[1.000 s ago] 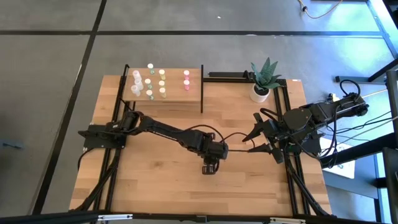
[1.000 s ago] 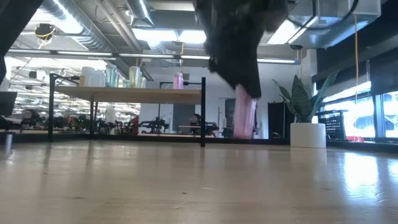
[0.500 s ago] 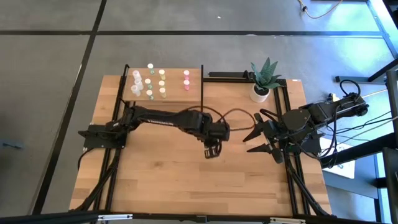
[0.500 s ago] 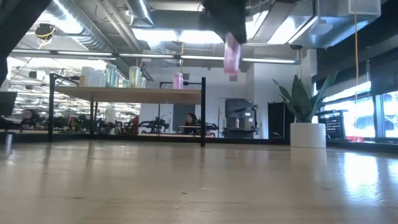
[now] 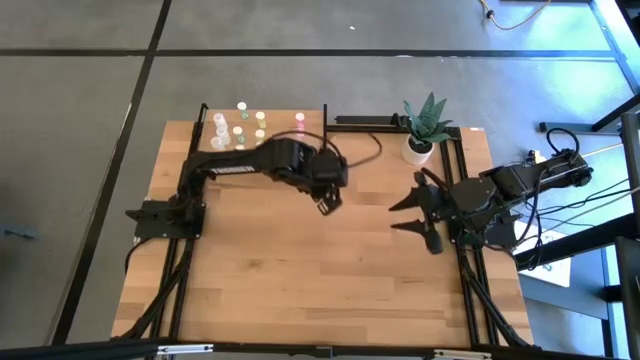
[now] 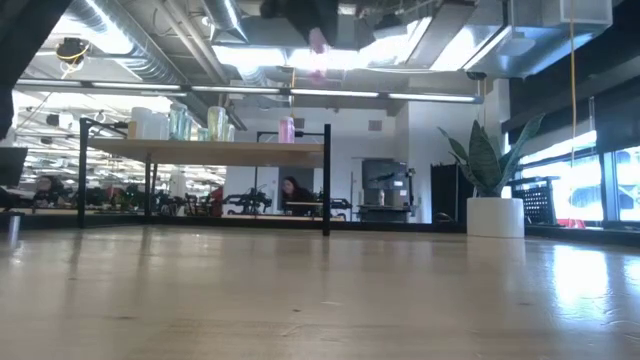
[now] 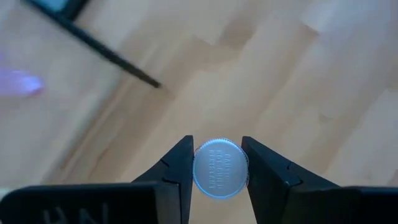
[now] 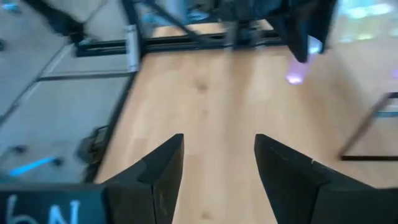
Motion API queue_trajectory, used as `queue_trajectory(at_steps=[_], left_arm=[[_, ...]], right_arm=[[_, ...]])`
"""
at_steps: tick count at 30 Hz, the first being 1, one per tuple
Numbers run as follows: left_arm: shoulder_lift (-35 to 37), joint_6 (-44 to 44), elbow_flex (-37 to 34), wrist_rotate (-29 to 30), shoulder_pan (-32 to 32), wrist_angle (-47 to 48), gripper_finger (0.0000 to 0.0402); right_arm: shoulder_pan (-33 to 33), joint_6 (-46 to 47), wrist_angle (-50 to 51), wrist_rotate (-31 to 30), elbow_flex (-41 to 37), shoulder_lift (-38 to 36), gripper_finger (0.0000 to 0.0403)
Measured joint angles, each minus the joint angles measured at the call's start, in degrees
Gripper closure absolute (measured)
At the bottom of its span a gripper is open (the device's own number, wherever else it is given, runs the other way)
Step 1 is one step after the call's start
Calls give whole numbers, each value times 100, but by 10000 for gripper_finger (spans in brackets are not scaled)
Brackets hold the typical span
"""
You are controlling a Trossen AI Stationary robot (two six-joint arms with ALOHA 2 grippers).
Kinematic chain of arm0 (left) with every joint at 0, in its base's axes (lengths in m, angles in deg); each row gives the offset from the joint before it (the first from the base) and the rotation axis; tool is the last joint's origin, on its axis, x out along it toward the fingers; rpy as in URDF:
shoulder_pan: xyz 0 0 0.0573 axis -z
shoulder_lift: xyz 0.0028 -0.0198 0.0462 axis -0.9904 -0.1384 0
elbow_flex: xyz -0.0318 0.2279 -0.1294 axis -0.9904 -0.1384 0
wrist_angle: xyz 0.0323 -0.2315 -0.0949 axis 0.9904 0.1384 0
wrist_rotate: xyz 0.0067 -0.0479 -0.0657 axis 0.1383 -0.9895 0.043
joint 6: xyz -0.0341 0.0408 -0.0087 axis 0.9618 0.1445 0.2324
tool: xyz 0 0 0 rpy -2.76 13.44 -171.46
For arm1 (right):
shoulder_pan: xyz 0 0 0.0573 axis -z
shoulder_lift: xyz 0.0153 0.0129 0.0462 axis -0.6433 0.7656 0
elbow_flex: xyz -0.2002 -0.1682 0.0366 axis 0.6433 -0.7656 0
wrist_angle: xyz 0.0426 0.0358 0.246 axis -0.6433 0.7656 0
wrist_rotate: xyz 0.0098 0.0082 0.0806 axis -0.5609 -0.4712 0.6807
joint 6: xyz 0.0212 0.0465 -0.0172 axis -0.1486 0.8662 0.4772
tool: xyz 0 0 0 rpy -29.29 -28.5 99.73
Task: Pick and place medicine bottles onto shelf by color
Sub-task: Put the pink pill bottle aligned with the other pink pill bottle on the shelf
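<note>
Clearly left gripper (image 7: 217,169) jaws pinching bottle (image 7: 220,168) between tips; top whitish; right gripper (image 8: 217,163) jaws spread

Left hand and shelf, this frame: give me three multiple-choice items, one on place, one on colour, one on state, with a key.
1. Where is the left hand?
A. Low on the table's near edge
B. Raised beside the shelf's right post
C. Over the plant pot

2. What colour is the bottle that it carries?
A. Pink
B. Green
C. Yellow

3. How does the right hand stand?
A. Shut on a bottle
B. Open and empty, at the table's right side
C. Shut and empty

Key: 1 B, the high view puts it just in front of the shelf's right end, and the low view shows it up near the picture's top. 2 A, the low view shows a pink bottle under the dark hand, while the left wrist view shows its round end between the fingers. 3 B, the right wrist view shows bare table between its spread fingers.
</note>
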Motion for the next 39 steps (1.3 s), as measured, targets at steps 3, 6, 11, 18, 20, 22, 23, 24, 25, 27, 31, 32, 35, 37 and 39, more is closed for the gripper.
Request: queue_trajectory(at_steps=[3, 6, 11, 18, 20, 22, 23, 24, 25, 27, 31, 32, 35, 37, 39], left_arm=[[100, 287, 2, 196, -224, 286, 296], [136, 489, -2, 353, -492, 455, 296], [149, 677, -2, 377, -957, 433, 296], [149, 866, -126, 660, -1253, 430, 296], [149, 873, -211, 714, -1264, 424, 296], [146, 901, -343, 725, -1256, 363, 296], [141, 909, -389, 748, -1251, 315, 296], [138, 903, -415, 779, -1250, 287, 296], [138, 878, -434, 810, -1249, 288, 297], [140, 869, -466, 831, -1273, 304, 301], [191, 687, -476, 839, -1315, 427, 307], [243, 635, -476, 838, -1319, 428, 307], [436, 611, -474, 844, -1325, 430, 308], [545, 623, -474, 853, -1334, 423, 308], [609, 637, -474, 863, -1340, 362, 309]], right_arm=[[0, -11, 4, -574, 0, 0, 205], [2, -10, 30, -962, 0, 0, 205], [2, -8, 27, -1158, 0, 0, 205], [2, 0, 26, -1157, -1, 0, 205], [2, -13, 26, -1157, -1, 0, 205], [2, -11, 26, -1157, 0, 0, 205], [2, -13, 26, -1157, 0, 0, 205], [2, -13, 26, -1157, 0, 0, 205], [2, -13, 26, -1157, -2, 0, 205], [2, -13, 26, -1157, 0, 0, 205], [2, -13, 24, -1157, 0, 0, 205], [2, -13, 24, -1157, 0, 0, 205], [2, -13, 24, -1157, 0, 0, 205], [2, -13, 22, -1157, 0, 0, 205], [2, -13, 21, -1157, 0, 0, 205]])
